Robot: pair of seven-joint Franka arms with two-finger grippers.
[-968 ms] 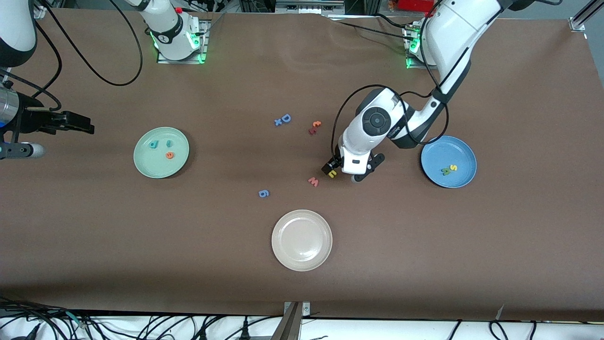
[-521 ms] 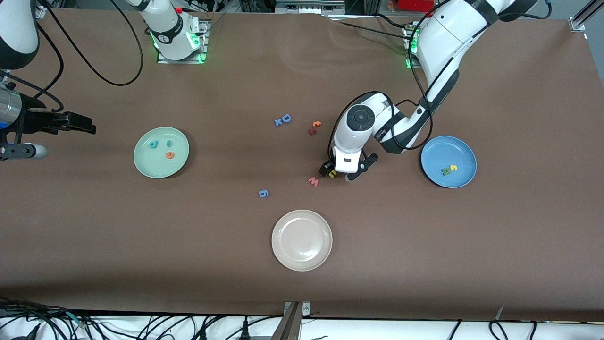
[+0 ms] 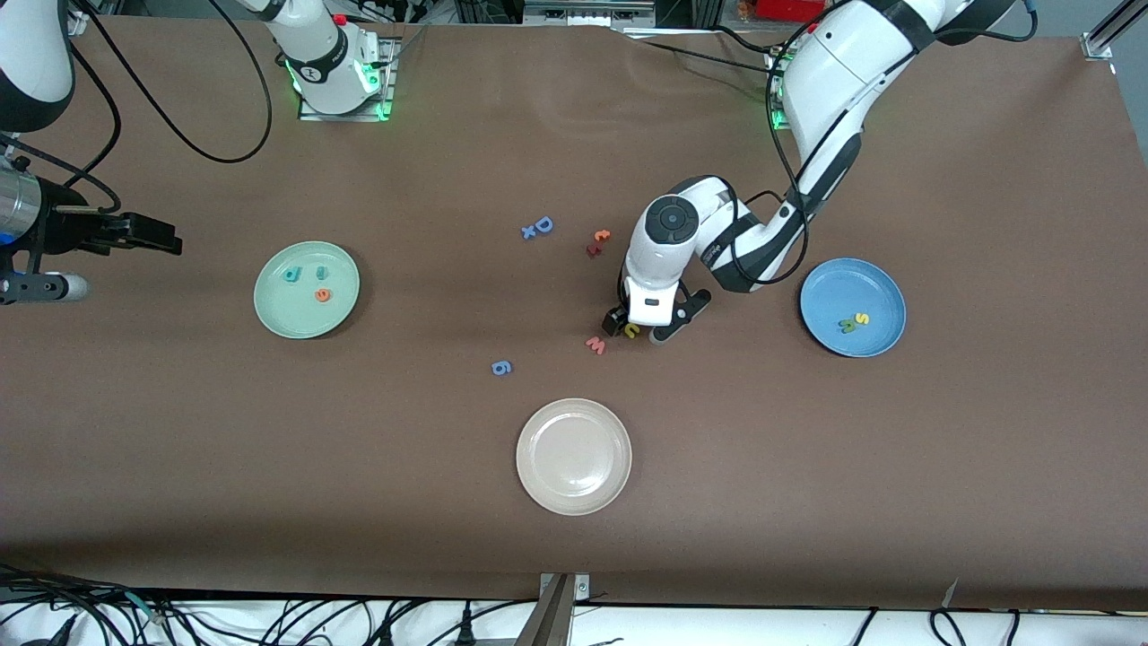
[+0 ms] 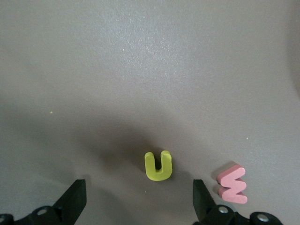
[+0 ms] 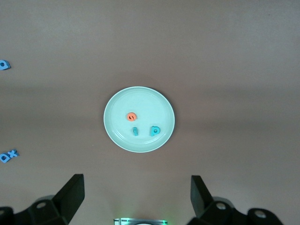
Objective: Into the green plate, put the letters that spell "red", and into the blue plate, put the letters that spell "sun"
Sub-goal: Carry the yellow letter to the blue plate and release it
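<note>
The yellow "u" (image 3: 632,331) lies on the brown table beside a pink "w" (image 3: 595,344). My left gripper (image 3: 635,329) hangs low over the "u", open, one finger on either side of it and neither touching. In the left wrist view the "u" (image 4: 159,166) sits between the spread fingers of the left gripper (image 4: 138,199). The blue plate (image 3: 830,287) holds a yellow "s" (image 3: 862,318) and a green "n" (image 3: 847,326). The green plate (image 3: 278,305) holds a teal "d" (image 3: 291,275), a teal "r" (image 3: 320,272) and an orange "e" (image 3: 323,294). My right gripper (image 3: 166,239) waits open, high at the right arm's end.
A cream plate (image 3: 574,457) stands nearer the front camera than the "u". A blue "6" (image 3: 501,367), a blue "D" (image 3: 543,224) with a small "x" (image 3: 529,232), an orange "t" (image 3: 602,236) and a dark red letter (image 3: 593,249) lie loose mid-table.
The left gripper has sunk a little and come to straddle the yellow "u". The right arm has not moved.
</note>
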